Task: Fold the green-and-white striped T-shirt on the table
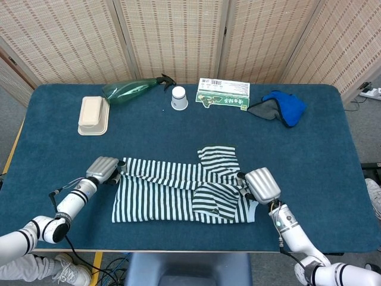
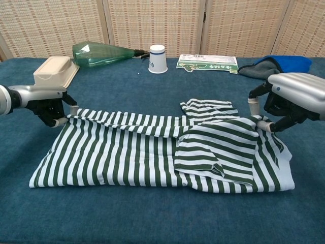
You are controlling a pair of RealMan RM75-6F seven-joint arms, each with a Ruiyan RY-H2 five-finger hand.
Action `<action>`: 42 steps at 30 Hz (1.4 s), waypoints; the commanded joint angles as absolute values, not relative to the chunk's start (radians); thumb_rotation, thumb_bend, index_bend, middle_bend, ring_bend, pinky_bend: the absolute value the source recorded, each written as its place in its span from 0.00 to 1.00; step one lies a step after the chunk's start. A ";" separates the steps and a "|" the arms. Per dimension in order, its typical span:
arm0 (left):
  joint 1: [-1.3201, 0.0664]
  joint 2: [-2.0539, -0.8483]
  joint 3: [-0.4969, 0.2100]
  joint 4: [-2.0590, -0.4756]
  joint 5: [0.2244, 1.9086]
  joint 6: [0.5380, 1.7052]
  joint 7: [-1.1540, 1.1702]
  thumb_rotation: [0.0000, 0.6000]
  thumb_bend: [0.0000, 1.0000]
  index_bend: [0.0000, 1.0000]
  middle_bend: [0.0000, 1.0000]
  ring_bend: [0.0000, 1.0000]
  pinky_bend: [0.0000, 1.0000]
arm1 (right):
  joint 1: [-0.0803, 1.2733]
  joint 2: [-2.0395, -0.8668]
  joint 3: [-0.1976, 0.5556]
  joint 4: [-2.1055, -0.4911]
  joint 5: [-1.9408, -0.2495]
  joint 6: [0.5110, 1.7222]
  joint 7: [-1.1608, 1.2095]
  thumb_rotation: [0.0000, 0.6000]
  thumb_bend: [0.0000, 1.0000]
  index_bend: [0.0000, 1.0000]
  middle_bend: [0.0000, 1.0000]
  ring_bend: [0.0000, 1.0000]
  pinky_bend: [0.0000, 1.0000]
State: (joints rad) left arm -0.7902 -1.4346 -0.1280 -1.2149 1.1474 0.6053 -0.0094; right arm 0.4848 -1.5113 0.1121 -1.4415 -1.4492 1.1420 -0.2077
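- The worktop (image 1: 178, 134), covered in dark blue cloth, is carrying everything.
- The T-shirt (image 1: 178, 193) (image 2: 152, 152) is lying partly folded near the front edge, about midway along it, with its far layer lifted off the surface at both ends and a sleeve lying doubled over on its right part.
- The left hand (image 1: 102, 170) (image 2: 48, 104) is gripping the shirt's far left corner, its fingers (image 2: 63, 121) closing on the cloth.
- The right hand (image 1: 262, 185) (image 2: 292, 99) is gripping the shirt's far right edge, its fingertips (image 2: 263, 123) pinching the fabric well above the worktop.
- A green bottle (image 1: 131, 90) is lying on its side along the back edge, left of centre.
- A printed box (image 1: 224, 93) is lying flat at the back edge, right of centre.
- A blue cloth (image 1: 283, 107) is sitting bunched toward the back right corner.
- A beige tray (image 1: 93, 115) is sitting toward the back left corner.
- A white cup (image 1: 178, 98) is standing upside down between the bottle and the box.
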 commanded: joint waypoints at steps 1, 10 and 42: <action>-0.796 -1.440 -0.129 -1.205 1.139 0.599 -0.007 1.00 0.57 0.52 0.95 0.87 1.00 | 0.490 -1.521 0.117 -1.428 -1.441 1.139 -0.207 1.00 0.62 0.79 1.00 1.00 1.00; -0.821 -1.465 -0.133 -1.155 1.092 0.564 0.008 1.00 0.57 0.52 0.95 0.86 1.00 | 0.505 -1.549 0.124 -1.382 -1.416 1.122 -0.209 1.00 0.62 0.79 1.00 1.00 1.00; -0.870 -1.531 -0.126 -1.063 0.936 0.550 0.108 1.00 0.54 0.12 0.93 0.86 1.00 | 0.518 -1.597 0.138 -1.300 -1.327 1.091 -0.241 1.00 0.59 0.65 1.00 1.00 1.00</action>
